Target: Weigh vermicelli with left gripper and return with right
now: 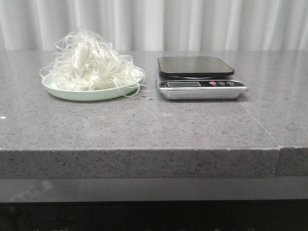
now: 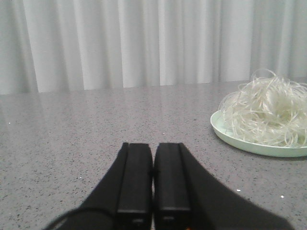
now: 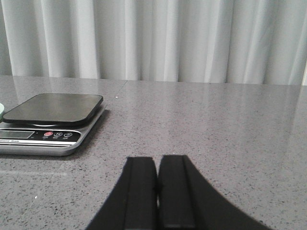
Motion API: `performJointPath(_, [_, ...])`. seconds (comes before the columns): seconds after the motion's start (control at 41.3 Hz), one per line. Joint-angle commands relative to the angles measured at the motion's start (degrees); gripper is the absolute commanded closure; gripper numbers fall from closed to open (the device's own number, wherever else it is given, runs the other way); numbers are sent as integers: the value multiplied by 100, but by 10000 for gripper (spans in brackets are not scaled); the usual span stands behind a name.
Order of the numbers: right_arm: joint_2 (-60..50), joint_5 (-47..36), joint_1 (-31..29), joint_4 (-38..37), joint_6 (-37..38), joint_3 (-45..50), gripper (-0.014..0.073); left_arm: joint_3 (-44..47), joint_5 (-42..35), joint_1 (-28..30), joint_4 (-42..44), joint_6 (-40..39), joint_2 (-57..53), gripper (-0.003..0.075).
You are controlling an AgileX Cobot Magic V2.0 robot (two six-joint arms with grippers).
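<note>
The vermicelli [image 1: 89, 61], a fluffy white tangle of thin strands, lies heaped on a pale green round plate [image 1: 65, 91] at the left of the grey counter. It also shows in the left wrist view [image 2: 268, 112]. A kitchen scale [image 1: 199, 77] with a dark square platform stands to the right of the plate, its platform bare; it also shows in the right wrist view [image 3: 50, 120]. My left gripper [image 2: 153, 146] is shut and empty, low over the counter, well short of the plate. My right gripper [image 3: 157, 160] is shut and empty, off to the side of the scale. Neither gripper shows in the front view.
White curtains [image 1: 159, 24] hang behind the counter. The counter's front edge [image 1: 144, 151] runs across the front view, with a seam [image 1: 278, 156] near its right end. Bare grey stone lies between the plate, the scale and the front edge.
</note>
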Motion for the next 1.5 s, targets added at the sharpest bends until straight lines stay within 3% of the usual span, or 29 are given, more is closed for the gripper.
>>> performJointPath(0.0, [-86, -518, -17, -3, -6, -46, 432, 36, -463, 11, -75, -19, -107, 575])
performJointPath(0.629, [-86, -795, -17, 8, -6, -272, 432, 36, -755, 11, 0, -19, -107, 575])
performJointPath(0.75, [-86, -426, -17, 31, -6, -822, 432, -152, -1397, -1, -326, -19, -107, 575])
performJointPath(0.847, [-7, 214, -17, 31, -6, -1487, 432, -673, -1384, -1, -326, -19, -96, 575])
performJointPath(1.113, [1045, 1281, -17, 31, -6, -3112, 432, -2511, -412, -1, -305, -19, 292, 575])
performJointPath(1.477, [2848, 2552, -17, 31, -16, -4612, 432, -4482, 1690, -1, -305, -19, 2174, 575])
